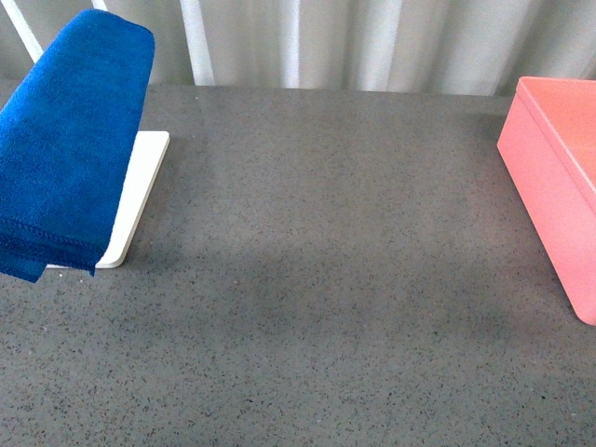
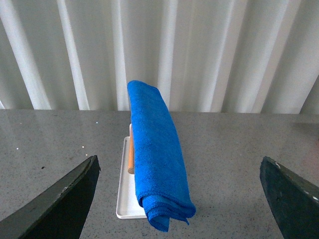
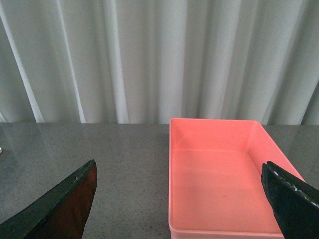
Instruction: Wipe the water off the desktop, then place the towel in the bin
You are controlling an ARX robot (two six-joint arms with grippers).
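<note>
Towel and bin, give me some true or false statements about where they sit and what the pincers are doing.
1. The towel is draped over a wooden rod above the white tray. True.
2. The bin holds the towel. False: the bin is empty.
3. The left pincer is shut on the towel. False: it is open and apart from the towel.
4. The right pincer is open and holds nothing. True.
5. The bin stands on the desktop. True.
</note>
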